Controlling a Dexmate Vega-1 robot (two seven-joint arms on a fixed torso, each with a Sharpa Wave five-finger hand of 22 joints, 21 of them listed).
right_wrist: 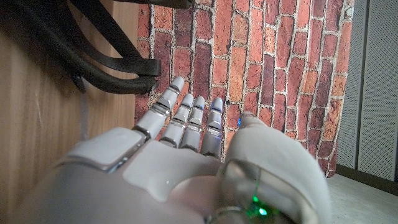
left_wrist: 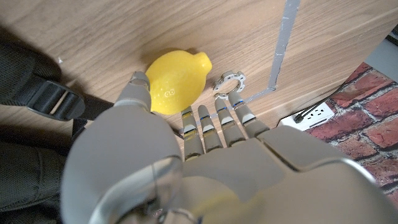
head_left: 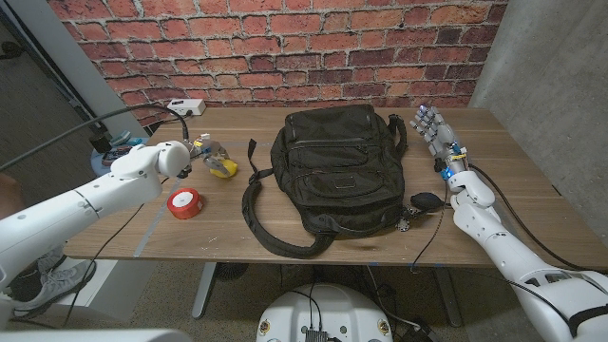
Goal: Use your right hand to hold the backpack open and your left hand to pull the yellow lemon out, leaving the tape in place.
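The head view looks down over the table; both wrist views sit close behind their hands, sharing its wood.

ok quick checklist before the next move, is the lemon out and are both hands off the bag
1. Lemon out of the backpack: ok, it lies on the table beside the bag.
2. Left hand off the lemon: cannot tell, its fingertips are right at it.
3. Right hand off the backpack: ok, open, beside the bag's far right corner.
4. Red tape roll left inside the bag: not ok, it lies on the table left of the bag.
5. Backpack opening held open: not ok, it lies flat and looks closed.
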